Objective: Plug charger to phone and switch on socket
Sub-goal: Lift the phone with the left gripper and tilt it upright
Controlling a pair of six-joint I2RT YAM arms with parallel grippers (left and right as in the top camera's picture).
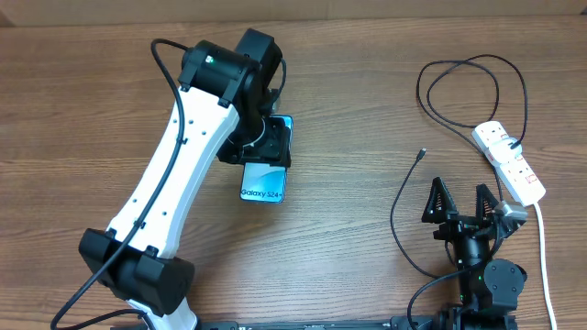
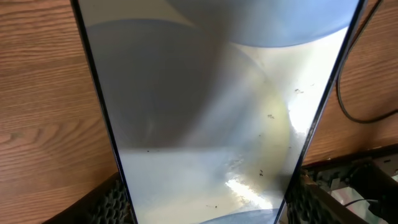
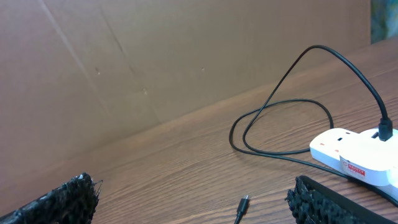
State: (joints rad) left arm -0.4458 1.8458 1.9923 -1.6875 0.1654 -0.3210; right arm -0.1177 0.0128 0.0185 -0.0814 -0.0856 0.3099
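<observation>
1. Left gripper (image 1: 271,141): you find it at the far end of the white left arm (image 1: 174,183), directly over the phone (image 1: 264,181). In the left wrist view the phone's pale screen fills the space between the two textured pads (image 2: 115,200), and each pad sits against one long black edge. Treat this gripper as clamped on the phone across its width. The end printed "Galaxy S24+" sticks out past the gripper toward the arm bases. The phone is raised off the table.

2. Charger (image 1: 396,206): its small metal-tipped plug (image 3: 244,202) lies on the wood just ahead of the right gripper (image 1: 459,186), slightly to that gripper's left and touching neither finger. From the tip, the thin black cable runs back along the gripper's left side. A further stretch loops on the table ahead of the gripper and ends at a black plug (image 3: 384,131) seated in the socket.

3. Right gripper: its fingers (image 3: 62,200) are spread wide with nothing between them.

4. Socket (image 1: 510,162): the white strip lies ahead of the right gripper and to its right, apart from the fingers. Its thick white cord (image 1: 543,252) trails back past the gripper's right side.
</observation>
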